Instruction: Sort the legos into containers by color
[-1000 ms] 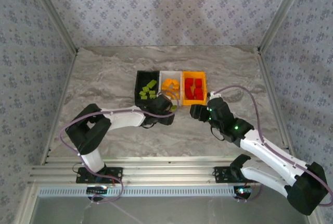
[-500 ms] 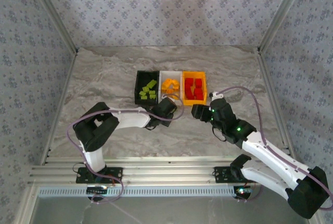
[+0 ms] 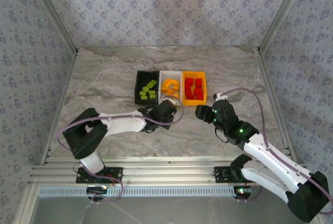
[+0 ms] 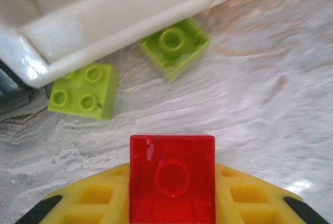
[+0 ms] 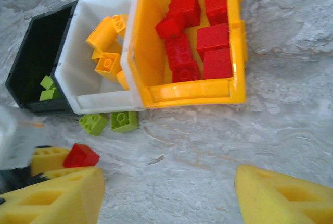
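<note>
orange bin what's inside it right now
Inside the orange bin lie red legos, roughly seven in a loose pile, with no other colour among them. The floor beneath the pile is covered, so anything under them cannot be seen.

The top camera looks steeply down from high behind the near edge, taking in the whole table (image 3: 104, 78). The left wrist camera sits low and very close, facing the white bin (image 4: 114, 21). The right wrist camera looks down from higher up. Both wrist views share that bin's near wall, the green bricks (image 5: 93, 123) and the red brick (image 5: 80, 155).
</note>
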{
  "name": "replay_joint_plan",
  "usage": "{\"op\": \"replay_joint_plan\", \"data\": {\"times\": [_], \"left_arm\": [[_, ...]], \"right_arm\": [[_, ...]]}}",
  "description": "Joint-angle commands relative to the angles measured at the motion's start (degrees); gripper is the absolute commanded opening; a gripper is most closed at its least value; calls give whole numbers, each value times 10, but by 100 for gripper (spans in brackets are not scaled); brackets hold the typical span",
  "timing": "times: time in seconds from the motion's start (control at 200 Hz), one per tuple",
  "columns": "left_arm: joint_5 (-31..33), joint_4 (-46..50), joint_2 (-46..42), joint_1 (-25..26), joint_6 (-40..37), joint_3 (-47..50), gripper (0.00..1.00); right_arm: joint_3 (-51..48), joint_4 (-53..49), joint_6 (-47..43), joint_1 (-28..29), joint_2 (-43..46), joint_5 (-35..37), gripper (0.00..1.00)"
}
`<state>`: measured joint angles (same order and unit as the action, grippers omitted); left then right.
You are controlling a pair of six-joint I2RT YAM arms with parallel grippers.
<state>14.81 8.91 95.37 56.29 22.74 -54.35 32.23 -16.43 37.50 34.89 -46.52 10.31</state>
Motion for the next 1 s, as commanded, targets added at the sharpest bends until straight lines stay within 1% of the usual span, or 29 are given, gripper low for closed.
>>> {"op": "replay_joint_plan", "data": {"times": [0.0, 0.14, 0.295, 0.425, 0.605, 0.645, 0.69, 0.725, 0.76, 0.814, 0.899, 0.949, 0.999], "left_arm": [[-21, 31, -12, 0, 5, -78, 29], [-55, 47, 50, -15, -9, -196, 31], [-92, 82, 155, -42, -19, -340, 31], [-94, 130, 243, -58, -28, -460, 31], [-96, 162, 316, -67, -20, -567, 32], [-98, 171, 329, -68, -19, -591, 38], [-99, 179, 339, -67, -15, -608, 49], [-102, 182, 342, -67, -12, -617, 60], [-105, 182, 341, -66, -11, -621, 67], [-107, 181, 332, -65, -11, -620, 72], [-110, 172, 299, -60, -11, -602, 74], [-114, 154, 268, -57, -9, -578, 76], [-118, 133, 228, -53, -5, -528, 78]], "right_arm": [[-14, -39, 19, -13, 14, 29, 69], [-26, -32, 24, -25, 14, 32, 69], [-31, -31, 23, -29, 3, 27, 69], [-37, -24, 23, -31, -9, 26, 69], [-44, -9, 25, -33, -18, 20, 69], [-44, -7, 24, -33, -18, 17, 69], [-43, -5, 23, -34, -18, 15, 69], [-42, -6, 22, -34, -18, 14, 69], [-40, -8, 21, -34, -20, 14, 70], [-37, -10, 18, -34, -20, 12, 71], [-36, -9, 16, -34, -21, 8, 72], [-37, -4, 14, -34, -23, 3, 72], [-37, 2, 12, -34, -27, -5, 72]]}}
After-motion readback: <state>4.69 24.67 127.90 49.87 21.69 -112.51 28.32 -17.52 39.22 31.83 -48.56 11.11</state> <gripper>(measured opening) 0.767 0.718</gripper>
